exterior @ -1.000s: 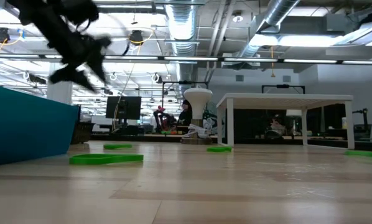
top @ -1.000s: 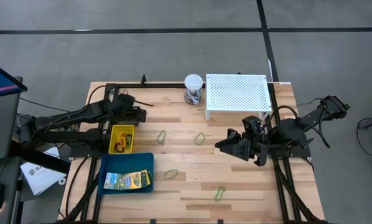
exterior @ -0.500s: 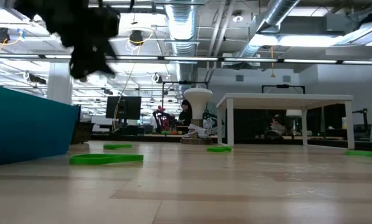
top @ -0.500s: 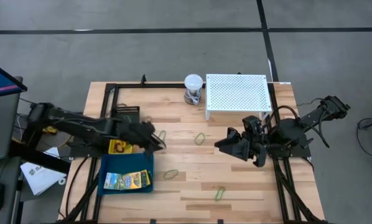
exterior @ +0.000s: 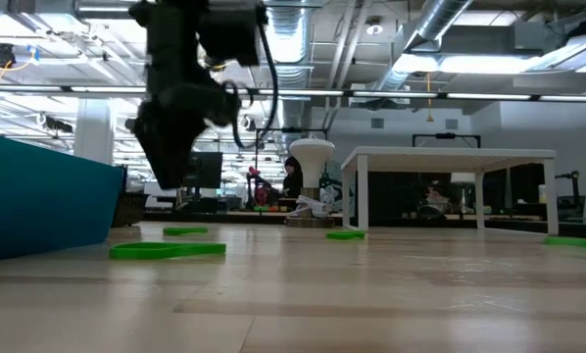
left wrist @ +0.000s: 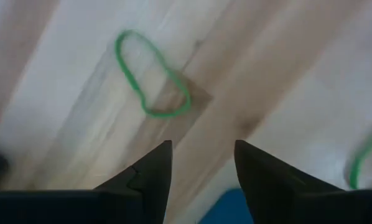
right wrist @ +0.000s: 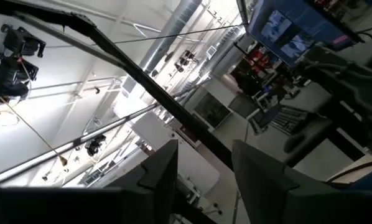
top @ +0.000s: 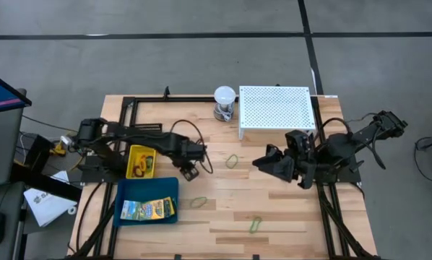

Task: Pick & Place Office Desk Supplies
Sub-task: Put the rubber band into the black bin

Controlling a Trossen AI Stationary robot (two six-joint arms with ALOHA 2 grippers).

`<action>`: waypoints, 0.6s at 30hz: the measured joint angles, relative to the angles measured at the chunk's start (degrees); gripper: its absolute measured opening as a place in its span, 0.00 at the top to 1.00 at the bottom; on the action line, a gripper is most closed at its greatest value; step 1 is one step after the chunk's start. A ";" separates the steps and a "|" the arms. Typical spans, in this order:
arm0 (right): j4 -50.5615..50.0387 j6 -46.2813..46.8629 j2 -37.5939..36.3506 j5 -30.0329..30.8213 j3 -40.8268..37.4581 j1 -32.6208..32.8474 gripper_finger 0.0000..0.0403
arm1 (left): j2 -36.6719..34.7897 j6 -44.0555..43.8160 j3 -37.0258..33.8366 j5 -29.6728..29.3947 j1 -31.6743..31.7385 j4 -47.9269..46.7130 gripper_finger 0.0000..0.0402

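Note:
My left gripper (top: 193, 167) (left wrist: 203, 146) hangs open, fingers pointing down, just above the table off the far right corner of the blue tray (top: 145, 189). A thin green loop (left wrist: 152, 74) lies flat on the wood just ahead of its fingers; the high view hides it under the gripper. More green loops (top: 232, 160) (top: 199, 203) (top: 256, 224) lie flat on the table. Printed packets (top: 147, 209) lie in the tray, and the yellow bin (top: 140, 160) stands behind it. My right gripper (top: 263, 162) (right wrist: 204, 146) waits open at the table's right, raised and tilted upward.
The white perforated stand (top: 275, 110) and the white ball-topped object (top: 224, 101) stand at the far edge. Black rails (top: 129, 108) frame the table's left and right sides. In the low view the tray's blue wall (exterior: 38, 201) fills the left, with loops (exterior: 166, 250) beside it.
My left arm has swung from over the table's far left, past the yellow bin, toward the right and near edge. It has come down over the green loop by the tray's corner. Its fingers now point down at the table.

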 joint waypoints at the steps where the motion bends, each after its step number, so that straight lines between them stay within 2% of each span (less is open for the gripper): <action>1: 0.02 -0.45 -0.07 0.00 -0.02 0.12 0.63 | 1.01 -2.43 0.22 0.26 0.48 0.32 0.58; 5: 0.40 -1.28 -0.19 0.57 -0.03 0.81 0.63 | 2.93 -8.13 0.24 3.56 1.94 4.38 0.57; 9: 0.29 -1.31 -0.19 0.98 -0.03 1.04 0.63 | 2.73 -10.95 0.25 3.87 2.58 8.99 0.56; 14: 0.27 -1.45 -0.19 1.33 -0.03 1.38 0.63 | 2.82 -12.35 -0.07 2.30 3.84 9.34 0.57; 18: 0.27 -2.14 -0.19 1.36 -0.03 1.97 0.63 | 2.91 -14.91 -3.14 2.99 5.02 12.54 0.58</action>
